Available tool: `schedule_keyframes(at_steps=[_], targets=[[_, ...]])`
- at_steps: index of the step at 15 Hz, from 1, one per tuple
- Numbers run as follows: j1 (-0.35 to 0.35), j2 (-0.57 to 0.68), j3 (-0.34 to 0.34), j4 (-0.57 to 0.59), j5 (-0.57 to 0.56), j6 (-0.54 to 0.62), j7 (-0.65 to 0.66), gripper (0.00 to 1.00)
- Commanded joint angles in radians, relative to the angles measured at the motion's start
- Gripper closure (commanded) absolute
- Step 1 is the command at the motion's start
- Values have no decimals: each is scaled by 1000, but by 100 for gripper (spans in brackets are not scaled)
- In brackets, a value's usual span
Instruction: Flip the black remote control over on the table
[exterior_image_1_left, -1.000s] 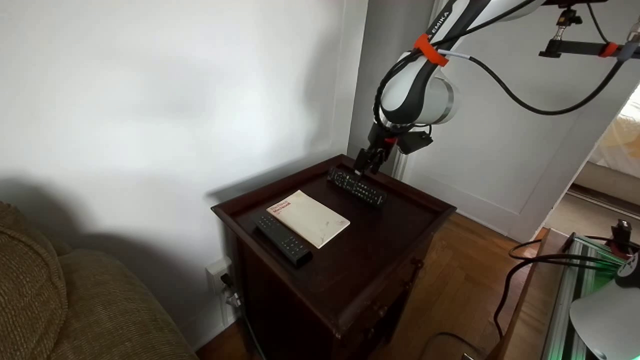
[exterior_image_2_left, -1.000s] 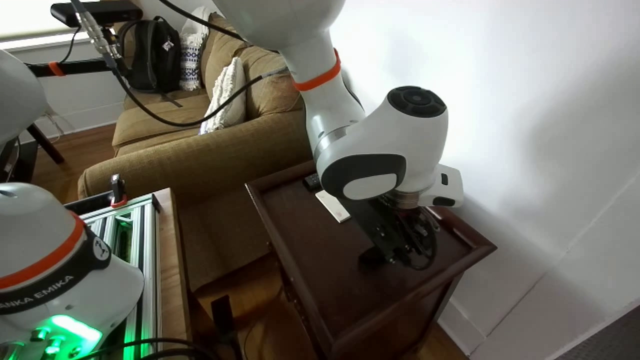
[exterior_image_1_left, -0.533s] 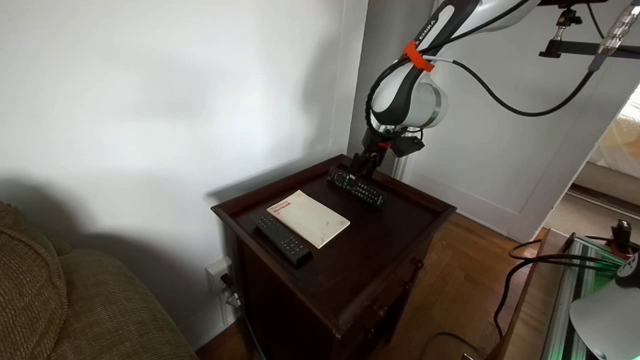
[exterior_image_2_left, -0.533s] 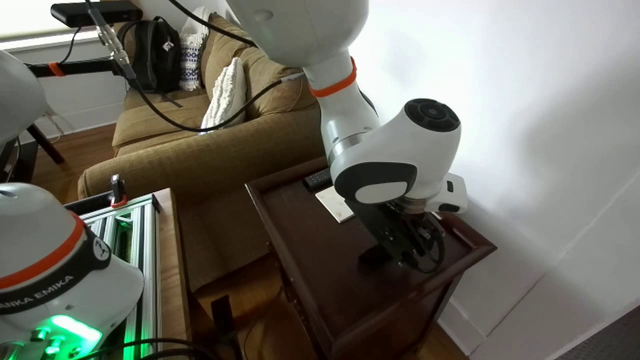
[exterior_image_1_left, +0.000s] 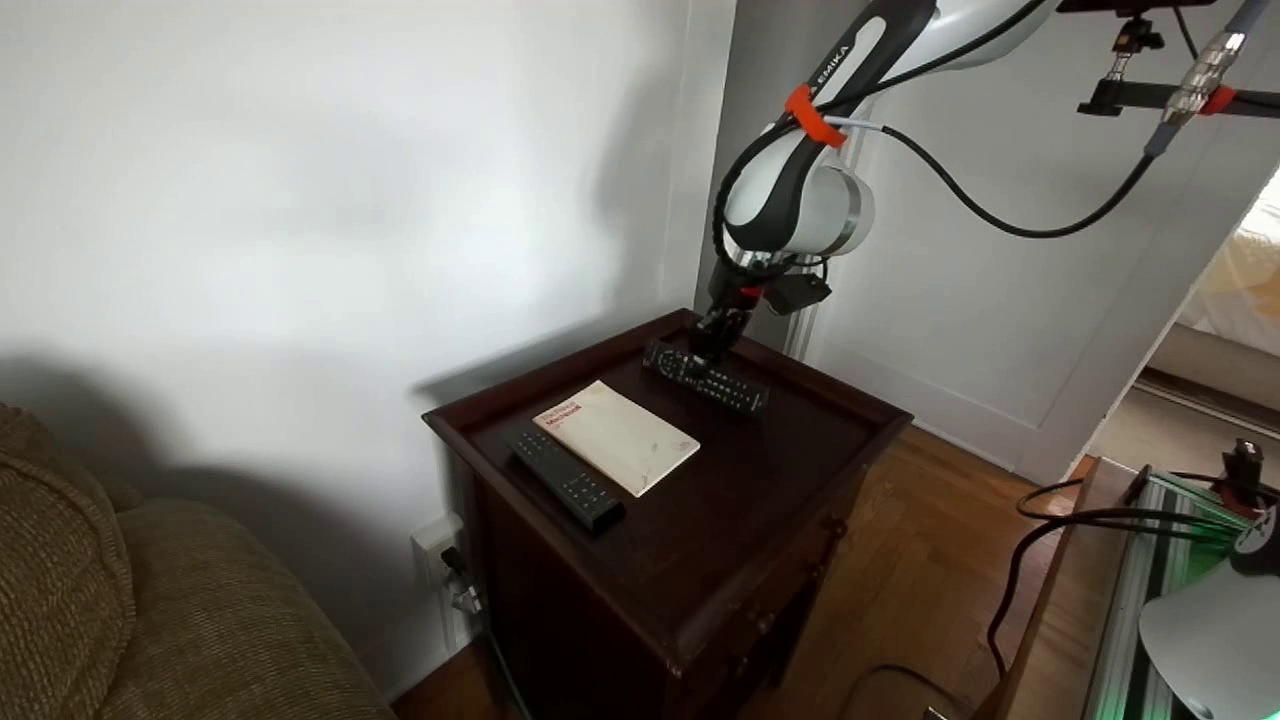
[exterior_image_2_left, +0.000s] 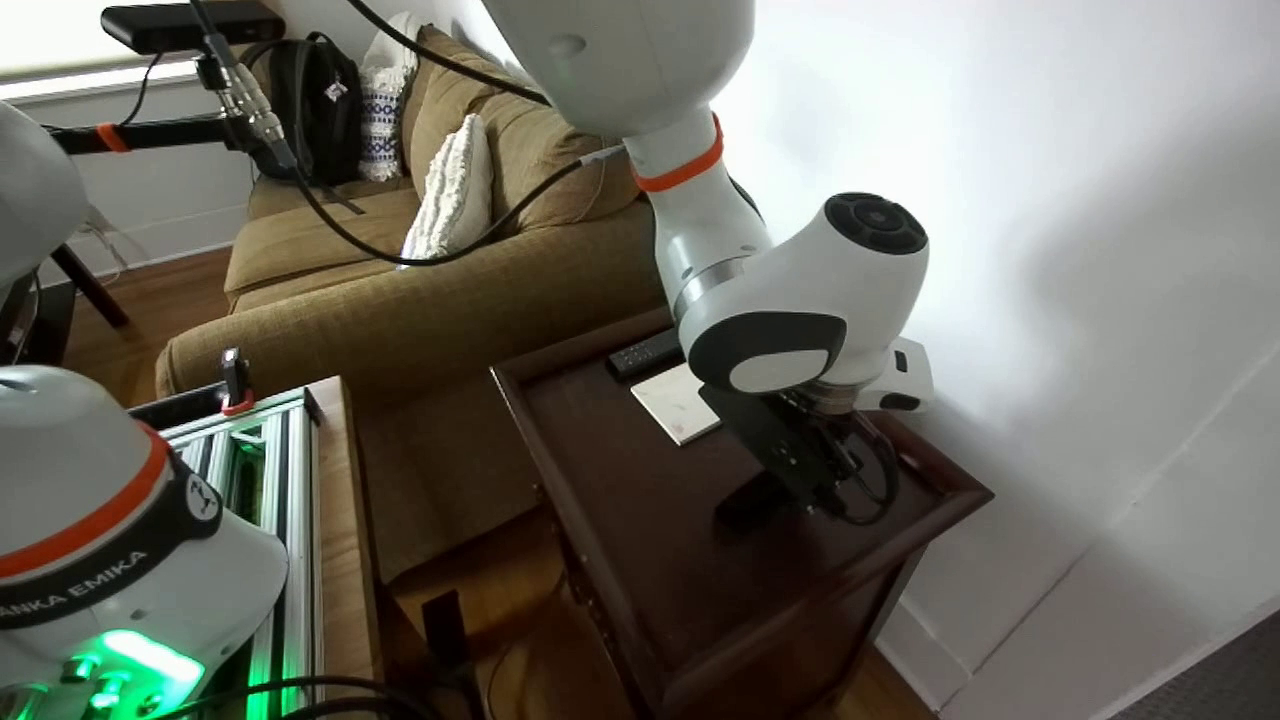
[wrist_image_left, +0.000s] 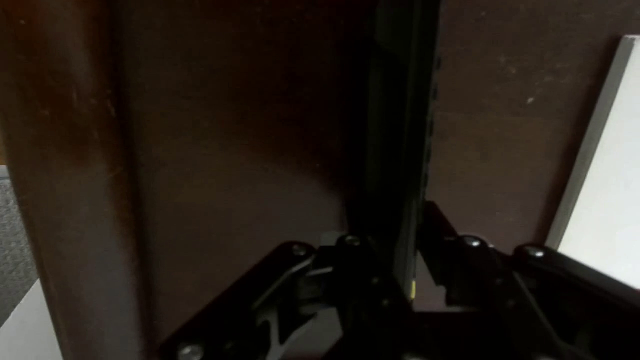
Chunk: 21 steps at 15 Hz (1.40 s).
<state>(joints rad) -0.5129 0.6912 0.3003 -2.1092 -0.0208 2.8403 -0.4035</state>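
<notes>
Wrist view. Item: my fingers (wrist_image_left: 445, 250), bottom of the frame, right of centre; the gap between them narrow, one finger to either side of the black remote control (wrist_image_left: 407, 125). I judge the remote held between them, though the meeting surfaces are too dark to confirm. The remote: a thin black strip from top centre down into that gap, seen nearly edge-on, so apparently tipped up on a long side. Best hold: across the thickness, near mid-length, where it should turn without swinging. Beneath: the bench (wrist_image_left: 225, 175), dark reddish-brown. At right edge: the booklet (wrist_image_left: 610, 200), pale, apart from the remote.

In an exterior view. The remote, just right of centre, on the bench, button face in sight; flip, by my judgement, unfinished. Expected handling: hard plastic, light, stiff, not fragile; smooth shell liable to slip, keys liable to give under a squeeze. Lower left of centre: a spare remote (exterior_image_1_left: 567, 480), beside the booklet, not the one I am at.

In an exterior view. My white wrist (exterior_image_2_left: 830, 285), right of centre, screening the fingers; below it, black, probably one end of the remote.
</notes>
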Motion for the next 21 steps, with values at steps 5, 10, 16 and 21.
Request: schedule_keyframes(at_steps=[5, 10, 16, 21], targets=[[294, -18, -234, 66, -30, -114, 173, 93], [591, 5, -513, 98, -186, -141, 451, 93], [755, 91, -623, 163, -340, -221, 630, 93], [780, 112, -618, 198, -375, -228, 701, 64]])
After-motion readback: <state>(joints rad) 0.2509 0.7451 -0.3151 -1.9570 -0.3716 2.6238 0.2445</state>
